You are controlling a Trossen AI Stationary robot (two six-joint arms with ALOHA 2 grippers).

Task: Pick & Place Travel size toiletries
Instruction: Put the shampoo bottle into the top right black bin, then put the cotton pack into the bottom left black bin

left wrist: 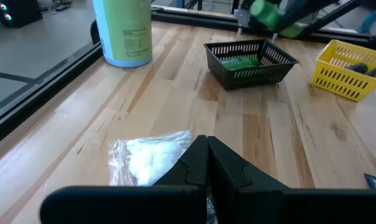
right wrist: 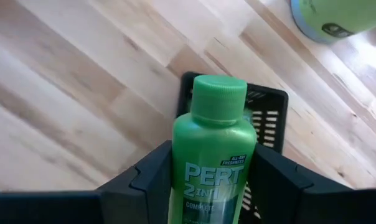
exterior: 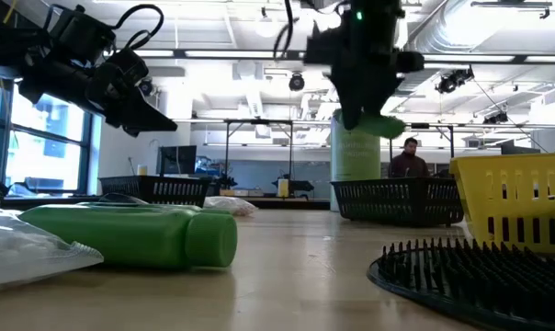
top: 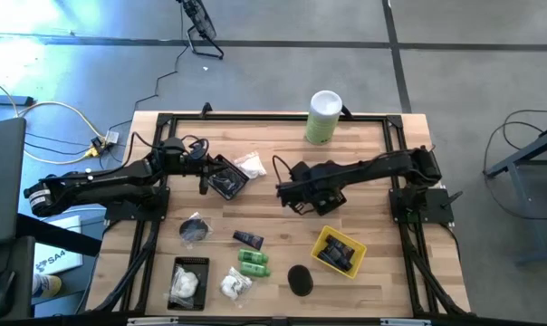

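One green bottle (right wrist: 211, 155) clamped in right gripper (right wrist: 210, 180), left gripper (left wrist: 206, 163) closed, empty

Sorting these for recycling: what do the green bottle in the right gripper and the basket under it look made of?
Green bottle: likely plastic, glossy, with a ribbed screw cap. Black basket: probably moulded plastic, matte, with slotted walls.

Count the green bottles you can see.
4 green bottles. Two lie side by side on the table near its front edge. One is held in the right pincer. One lies in the black basket. Others may be hidden under the arms.
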